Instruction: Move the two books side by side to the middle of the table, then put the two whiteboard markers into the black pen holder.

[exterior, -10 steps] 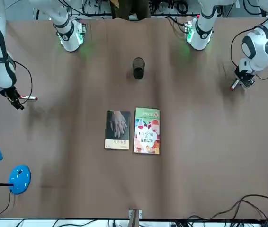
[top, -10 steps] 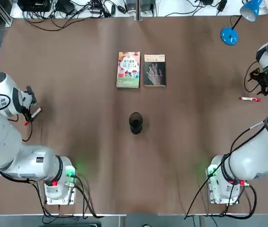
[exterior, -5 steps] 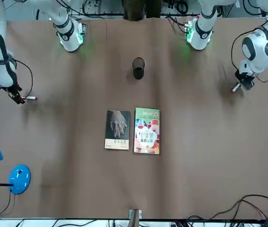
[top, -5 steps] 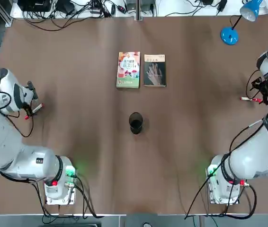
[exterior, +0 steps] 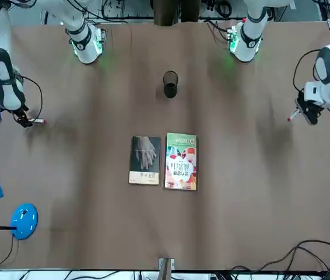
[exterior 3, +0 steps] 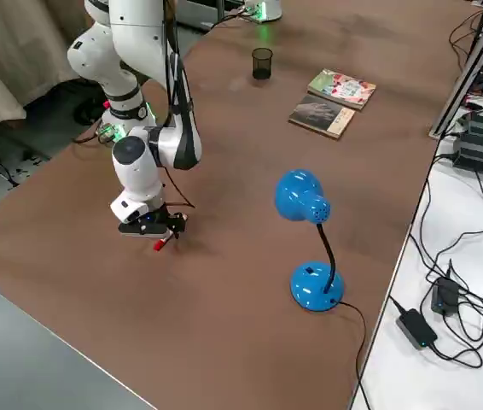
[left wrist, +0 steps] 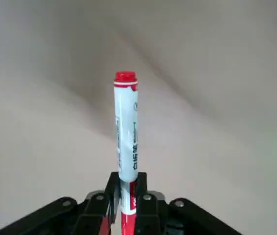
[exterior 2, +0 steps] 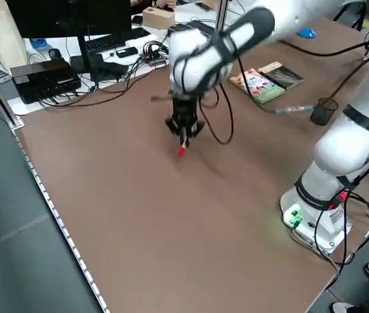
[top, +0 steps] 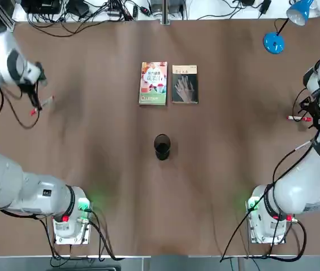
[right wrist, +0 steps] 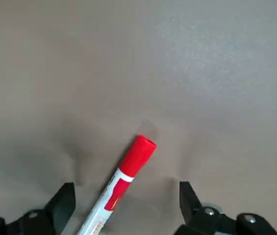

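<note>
We are finding the brown tabletop (top: pixel 92 147) carrying two paperbacks side by side and with a narrow gap between their long edges, slightly toward the far edge from the centre: the pale book with red and green pictures (top: pixel 153 83) on the robot's left, the dark grey-green book with the hand image (top: pixel 185 84) on its right. The black pen holder (top: pixel 161 147) is standing upright near the middle of the tabletop, between the books and the near edge, apart from both.

We are seeing the left hand (top: pixel 38 100) raised above the tabletop near the left edge, its fingers (left wrist: pixel 111 198) clamped tight on one whiteboard marker (left wrist: pixel 126 132). That marker is clear of the surface, gripped near one red end, the other red end pointing away from the hand.

The right hand (top: pixel 312 116) is sitting low over the tabletop close to the right edge. Its fingers (right wrist: pixel 62 203) are standing wide apart, one on each side of the second whiteboard marker (right wrist: pixel 124 178), which is lying flat on the tabletop between them. We are not seeing either finger touching it.

A blue desk lamp (top: pixel 273 42) is standing near the far right corner.
</note>
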Robot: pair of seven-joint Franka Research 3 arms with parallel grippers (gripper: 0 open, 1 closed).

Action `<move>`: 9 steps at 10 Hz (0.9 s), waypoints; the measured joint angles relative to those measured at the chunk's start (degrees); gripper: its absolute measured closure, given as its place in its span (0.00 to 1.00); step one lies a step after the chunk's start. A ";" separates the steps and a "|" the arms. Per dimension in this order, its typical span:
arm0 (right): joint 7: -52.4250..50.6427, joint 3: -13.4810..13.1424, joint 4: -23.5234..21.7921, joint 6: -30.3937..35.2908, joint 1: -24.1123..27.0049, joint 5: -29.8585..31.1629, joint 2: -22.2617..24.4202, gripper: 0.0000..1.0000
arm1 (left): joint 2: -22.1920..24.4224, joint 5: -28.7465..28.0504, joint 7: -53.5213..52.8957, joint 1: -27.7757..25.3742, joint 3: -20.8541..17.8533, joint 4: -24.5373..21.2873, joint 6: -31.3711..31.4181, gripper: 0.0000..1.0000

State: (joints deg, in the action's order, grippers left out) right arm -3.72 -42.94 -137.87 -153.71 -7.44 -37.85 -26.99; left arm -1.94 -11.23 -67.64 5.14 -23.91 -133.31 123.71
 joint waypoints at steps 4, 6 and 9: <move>1.13 0.91 0.22 -0.37 -0.02 -0.07 -0.38 0.45 | 0.66 -4.37 13.78 -0.07 14.21 10.18 -17.42 0.83; 1.12 0.49 0.06 -0.34 0.03 0.08 -0.20 0.59 | 1.26 -6.20 20.36 0.06 23.66 12.87 -22.57 0.83; 0.93 0.09 -0.22 -0.31 -0.05 0.31 0.14 0.79 | 0.79 -10.46 27.18 0.27 38.72 16.82 -29.35 0.83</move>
State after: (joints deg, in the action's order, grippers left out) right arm -2.79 -42.84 -138.09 -154.02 -7.49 -37.54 -26.85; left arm -1.14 -21.69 -40.46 5.42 14.81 -116.49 94.35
